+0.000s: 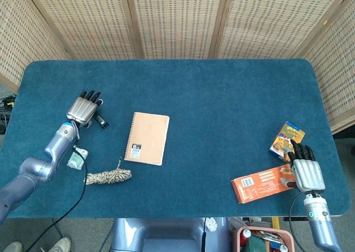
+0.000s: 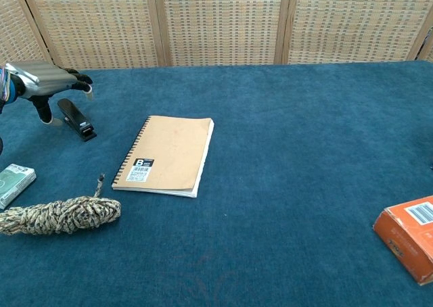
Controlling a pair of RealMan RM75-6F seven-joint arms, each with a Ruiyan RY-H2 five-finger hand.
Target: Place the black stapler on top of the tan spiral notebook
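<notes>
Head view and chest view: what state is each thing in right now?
Black stapler: closed, flat on the cloth, not lifted.
Tan spiral notebook: shut, nothing on it.
Left hand: above the stapler, fingers apart, holding nothing.
Right hand: open, beside the orange box.
Camouflage rope: coiled.

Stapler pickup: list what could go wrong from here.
The left hand hovers above the black stapler with fingers apart; closing off-centre could push the narrow stapler along the cloth instead of gripping it.

The tan spiral notebook lies loose, so a hard set-down near its edge might shift it.
</notes>
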